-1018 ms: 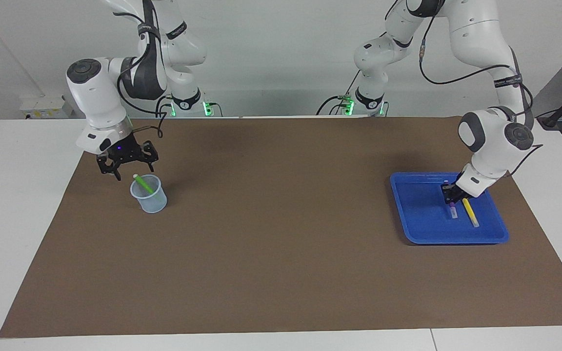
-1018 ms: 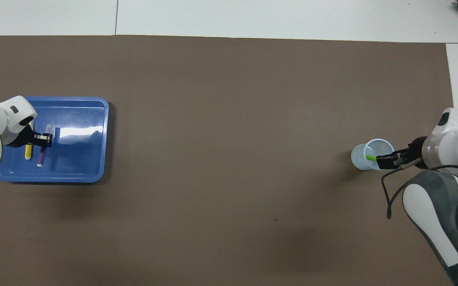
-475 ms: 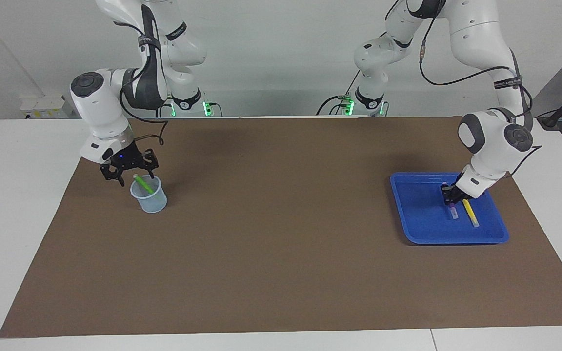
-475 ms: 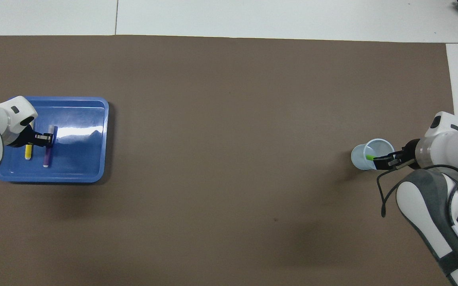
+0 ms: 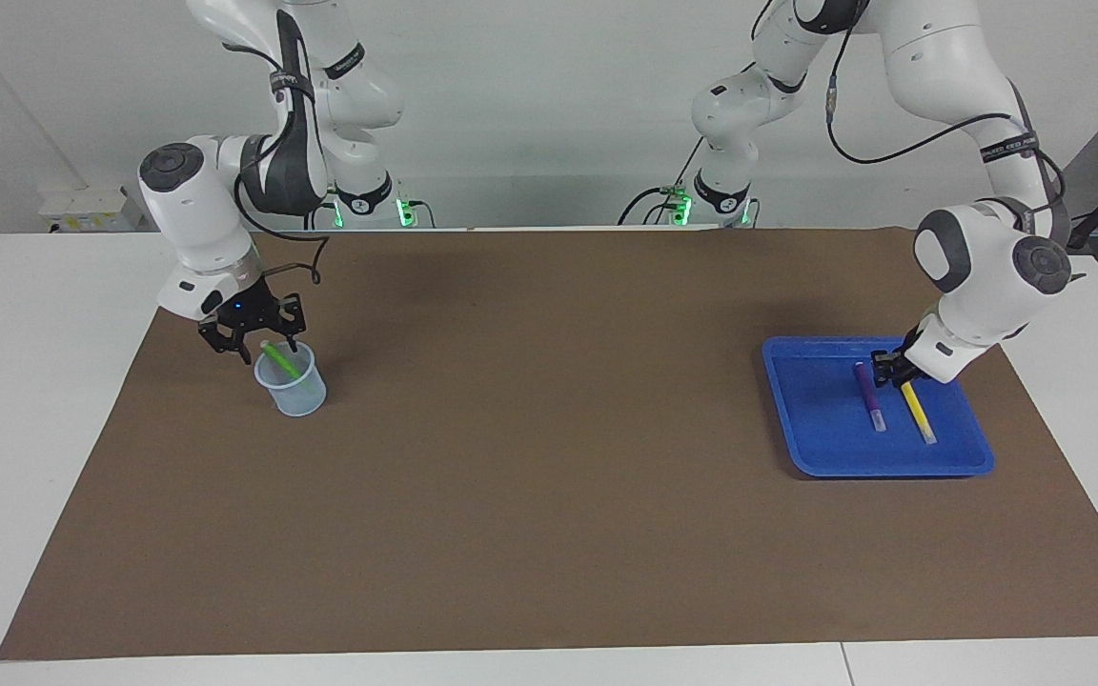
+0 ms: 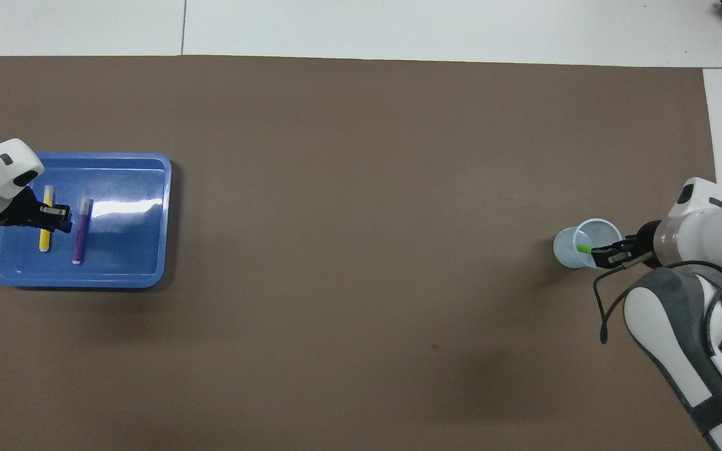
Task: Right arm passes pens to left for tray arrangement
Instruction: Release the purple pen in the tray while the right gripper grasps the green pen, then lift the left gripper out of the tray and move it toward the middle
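Note:
The blue tray [image 5: 821,433] lies at the left arm's end of the table. In it the purple pen [image 5: 868,395] and the yellow pen [image 5: 918,413] lie side by side. They also show in the overhead view, the purple pen [image 6: 80,230] and the yellow pen [image 6: 45,233] in the tray [image 6: 129,250]. My left gripper [image 5: 886,369] is open and empty, low over the tray between the two pens' upper ends; it also shows in the overhead view [image 6: 60,216]. The green pen [image 5: 278,361] leans in the cup. My right gripper [image 5: 254,341] is open, its fingers on either side of the green pen's top.
The translucent pale blue cup [image 5: 292,393] stands at the right arm's end of the brown mat [image 5: 549,476]; it also shows in the overhead view [image 6: 568,247]. White table borders the mat.
My left gripper has let go of the purple pen, which now lies flat in the tray, and has drawn back toward the yellow pen. My right gripper has come down around the green pen's top.

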Controlling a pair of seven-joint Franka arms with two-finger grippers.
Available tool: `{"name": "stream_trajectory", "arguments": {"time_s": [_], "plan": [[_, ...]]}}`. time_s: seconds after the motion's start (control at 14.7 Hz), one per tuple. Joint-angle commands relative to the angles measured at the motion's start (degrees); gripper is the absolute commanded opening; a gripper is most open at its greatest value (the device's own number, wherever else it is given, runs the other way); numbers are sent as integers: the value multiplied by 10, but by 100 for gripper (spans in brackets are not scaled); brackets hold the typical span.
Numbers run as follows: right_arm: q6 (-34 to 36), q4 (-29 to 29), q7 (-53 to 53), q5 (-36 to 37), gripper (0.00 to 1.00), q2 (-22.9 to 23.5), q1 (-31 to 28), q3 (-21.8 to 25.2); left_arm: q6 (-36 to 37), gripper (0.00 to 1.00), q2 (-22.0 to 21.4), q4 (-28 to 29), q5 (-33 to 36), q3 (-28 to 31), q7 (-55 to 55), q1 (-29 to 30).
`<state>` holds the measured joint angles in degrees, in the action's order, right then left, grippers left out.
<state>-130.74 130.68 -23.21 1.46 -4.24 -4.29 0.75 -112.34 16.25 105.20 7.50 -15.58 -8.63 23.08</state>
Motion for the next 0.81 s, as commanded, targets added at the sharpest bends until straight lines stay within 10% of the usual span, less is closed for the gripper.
{"name": "stream_trajectory", "arguments": {"time_s": [0.0, 0.34, 0.75], "plan": [[-11, 17, -10, 10, 62, -12, -10, -4, 72, 31, -22, -32, -28, -2, 61, -14], [-14, 30, -14, 10, 61, -18, -10, -4, 131, 39, -76, -33, -116, -7, 184, -44], [-14, 27, -17, 10, 34, -17, -10, -4, 194, 55, -162, -47, -215, -9, 447, -140]]}}
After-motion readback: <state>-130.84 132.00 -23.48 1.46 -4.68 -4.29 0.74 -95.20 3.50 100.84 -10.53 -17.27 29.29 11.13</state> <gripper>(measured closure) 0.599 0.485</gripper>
